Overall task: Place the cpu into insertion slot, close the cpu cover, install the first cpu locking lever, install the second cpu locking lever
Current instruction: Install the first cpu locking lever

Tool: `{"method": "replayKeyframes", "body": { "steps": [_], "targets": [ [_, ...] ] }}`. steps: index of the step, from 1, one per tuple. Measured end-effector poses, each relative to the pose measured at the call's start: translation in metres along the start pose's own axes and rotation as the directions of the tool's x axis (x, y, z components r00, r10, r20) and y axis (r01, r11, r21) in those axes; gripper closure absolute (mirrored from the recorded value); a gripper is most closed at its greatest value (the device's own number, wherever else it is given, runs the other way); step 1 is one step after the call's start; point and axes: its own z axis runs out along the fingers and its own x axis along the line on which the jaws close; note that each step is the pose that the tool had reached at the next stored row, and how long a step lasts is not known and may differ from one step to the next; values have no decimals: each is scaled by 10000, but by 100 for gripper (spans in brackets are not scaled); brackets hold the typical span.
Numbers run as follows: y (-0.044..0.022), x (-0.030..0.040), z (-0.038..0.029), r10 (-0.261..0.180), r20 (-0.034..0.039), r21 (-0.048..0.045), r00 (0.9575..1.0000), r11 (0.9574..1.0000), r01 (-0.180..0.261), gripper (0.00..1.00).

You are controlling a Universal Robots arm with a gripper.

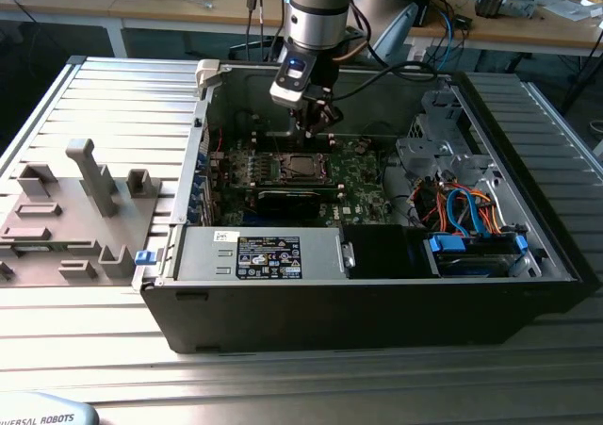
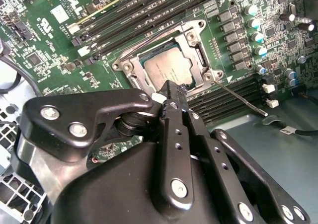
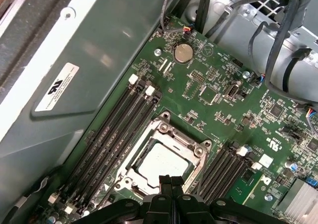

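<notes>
Inside the open black computer case (image 1: 377, 302) on the ribbed metal bench (image 1: 311, 378), the small flat square cpu with a silver-grey metal top (image 2: 169, 67) lay in the insertion slot of the green circuit board (image 3: 218, 117). The thin silvery square metal cpu cover (image 2: 198, 47) appeared to lie down around it, with the chip showing through its window. The black end effector (image 2: 171, 88) hung close over the socket's edge, its two fingers pressed together and gripping nothing; whether it touched the frame could not be told. A thin silvery wire locking lever (image 2: 243, 99) stuck out beside the socket, seemingly unlatched. The chip looked light, rigid and fragile, better not pressed on. The cover seemed to be stiff sheet metal. The lever looked springy and slick, best pushed near its free end, clear of the black memory slots (image 3: 114, 129).
</notes>
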Motion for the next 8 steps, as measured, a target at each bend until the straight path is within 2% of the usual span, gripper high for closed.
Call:
{"method": "replayKeyframes", "body": {
  "steps": [8],
  "targets": [
    [0, 0, 0, -268, 5, -8, 9996, 9996, 268, 89]
  ]
}}
